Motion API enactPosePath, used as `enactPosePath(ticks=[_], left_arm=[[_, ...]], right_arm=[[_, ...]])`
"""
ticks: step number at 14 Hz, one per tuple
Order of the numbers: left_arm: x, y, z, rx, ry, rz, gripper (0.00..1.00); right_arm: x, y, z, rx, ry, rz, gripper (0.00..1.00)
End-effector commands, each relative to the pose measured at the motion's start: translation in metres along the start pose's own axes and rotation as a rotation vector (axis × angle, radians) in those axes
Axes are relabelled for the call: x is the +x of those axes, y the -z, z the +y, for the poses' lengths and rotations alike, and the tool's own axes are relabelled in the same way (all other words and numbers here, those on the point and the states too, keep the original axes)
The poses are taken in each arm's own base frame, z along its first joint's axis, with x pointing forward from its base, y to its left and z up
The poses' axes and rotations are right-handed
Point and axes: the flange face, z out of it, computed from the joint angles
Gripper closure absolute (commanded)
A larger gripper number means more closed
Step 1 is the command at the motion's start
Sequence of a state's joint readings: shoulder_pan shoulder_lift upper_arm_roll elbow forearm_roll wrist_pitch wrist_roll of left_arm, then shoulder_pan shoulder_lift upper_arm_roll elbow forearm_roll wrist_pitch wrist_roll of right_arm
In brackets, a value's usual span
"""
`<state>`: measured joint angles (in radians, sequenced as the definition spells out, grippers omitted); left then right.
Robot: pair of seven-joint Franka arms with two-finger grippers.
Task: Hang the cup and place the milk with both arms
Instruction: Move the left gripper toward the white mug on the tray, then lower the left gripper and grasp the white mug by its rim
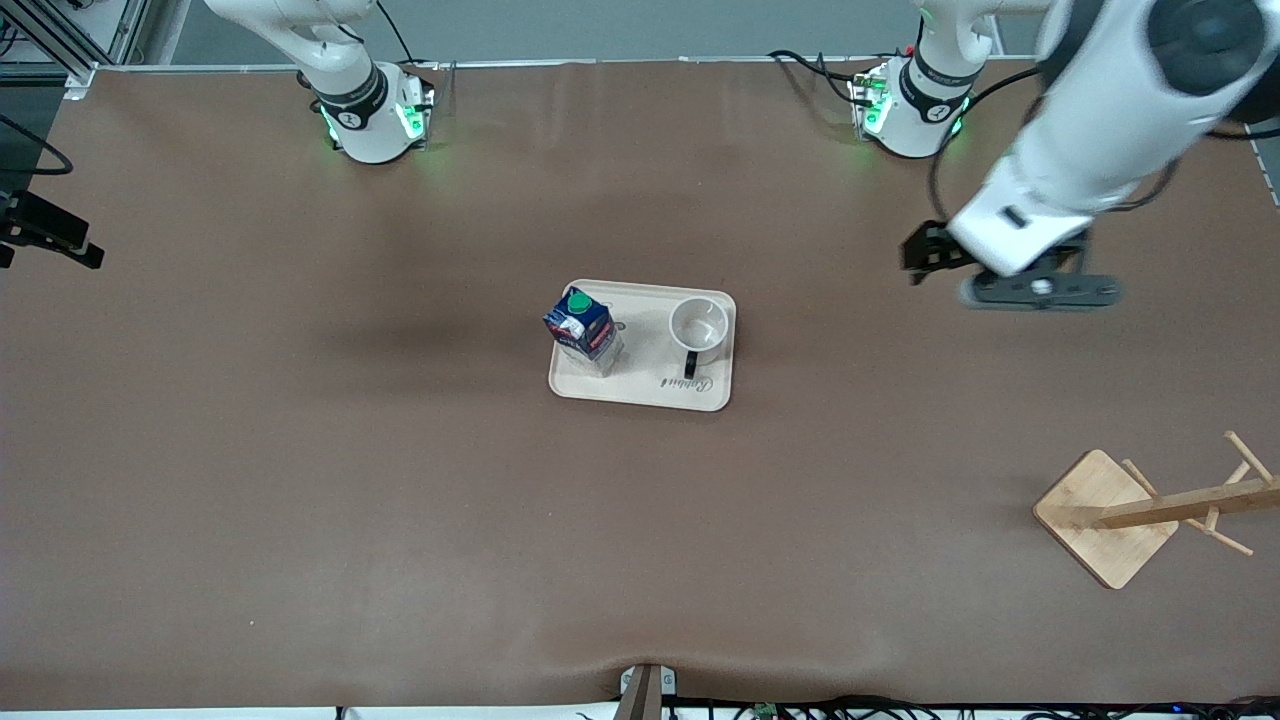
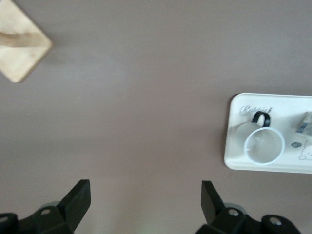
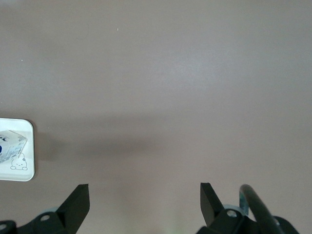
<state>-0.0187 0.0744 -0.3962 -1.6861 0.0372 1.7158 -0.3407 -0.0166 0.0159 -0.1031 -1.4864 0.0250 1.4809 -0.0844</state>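
Observation:
The white cup point(image 1: 698, 325) point(image 2: 263, 145) stands upright on a cream tray point(image 1: 650, 395) point(image 2: 234, 161) at the table's middle, its black handle turned toward the front camera. The blue milk point(image 1: 580, 320) point(image 3: 10, 144) with its green cap stands on the same tray, toward the right arm's end; only an edge of the milk point(image 2: 304, 124) shows in the left wrist view. My left gripper point(image 1: 1040, 292) point(image 2: 146, 195) hangs open and empty over bare table in front of the left arm's base. My right gripper point(image 3: 145, 195) is open and empty over bare table beside the tray's corner point(image 3: 27, 170); the front view shows only part of it.
A wooden cup rack point(image 1: 1105, 515) point(image 2: 22, 48) with pegs stands near the front camera at the left arm's end. My right gripper point(image 1: 40, 235) juts in at the right arm's end. Cables run along the table's front edge.

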Motion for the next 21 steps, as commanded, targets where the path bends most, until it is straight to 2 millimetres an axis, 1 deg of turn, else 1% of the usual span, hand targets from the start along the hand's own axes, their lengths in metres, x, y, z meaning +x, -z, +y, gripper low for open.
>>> enactPosePath(ticks=[1,3,6,7,9,10,11,12,13,14,15,16,17,18,20,21], left_arm=[[-0.006,-0.047,0.046,-0.019,-0.028,-0.002,0.00],[-0.011,-0.086,0.086,-0.022,-0.048,-0.004,0.00],[-0.028,-0.150,0.150,0.017,-0.063,-0.035,0.00],[-0.031,-0.165,0.165,0.015,-0.069,-0.030,0.00],[-0.035,-0.199,0.186,0.022,-0.109,-0.032,0.00],[-0.035,-0.213,0.193,0.017,-0.126,-0.033,0.00],[-0.033,-0.223,0.197,0.014,-0.140,-0.025,0.00],[-0.031,-0.232,0.197,0.023,-0.154,-0.019,0.00],[-0.028,-0.242,0.195,0.045,-0.175,-0.010,0.00],[-0.024,-0.251,0.192,0.065,-0.192,-0.006,0.06],[-0.021,-0.260,0.192,0.066,-0.197,-0.014,0.15],[-0.019,-0.269,0.194,0.047,-0.197,-0.010,0.20],[-0.018,-0.281,0.198,0.016,-0.177,-0.015,0.29],[-0.019,-0.292,0.203,0.001,-0.163,-0.012,0.32],[-0.021,-0.303,0.206,-0.002,-0.144,-0.016,0.32],[-0.022,-0.304,0.206,-0.001,-0.143,-0.019,0.32]], right_arm=[[0.003,0.003,0.001,0.000,-0.012,0.005,0.00],[0.003,0.004,0.001,0.001,-0.010,0.008,0.00],[0.006,-0.004,0.003,0.000,-0.012,-0.008,0.00],[0.007,-0.007,0.002,0.001,-0.011,-0.020,0.00],[0.008,-0.007,-0.002,0.000,-0.003,-0.013,0.00],[0.009,-0.008,-0.002,0.001,-0.002,-0.014,0.00],[0.011,-0.010,0.000,0.003,-0.005,-0.015,0.00],[0.015,-0.013,0.000,0.000,-0.005,-0.008,0.00],[0.017,-0.012,0.001,-0.003,-0.004,0.006,0.00],[0.017,-0.012,-0.001,-0.003,-0.001,0.006,0.00],[0.016,-0.011,-0.003,-0.003,0.001,0.007,0.00],[0.017,-0.012,-0.004,-0.001,0.004,0.006,0.00],[0.017,-0.012,-0.003,-0.003,0.003,0.007,0.00],[0.017,-0.011,-0.002,-0.005,0.001,0.009,0.00],[0.018,-0.011,-0.003,-0.007,0.004,0.018,0.00],[0.021,-0.008,-0.003,-0.006,0.004,0.048,0.00]])
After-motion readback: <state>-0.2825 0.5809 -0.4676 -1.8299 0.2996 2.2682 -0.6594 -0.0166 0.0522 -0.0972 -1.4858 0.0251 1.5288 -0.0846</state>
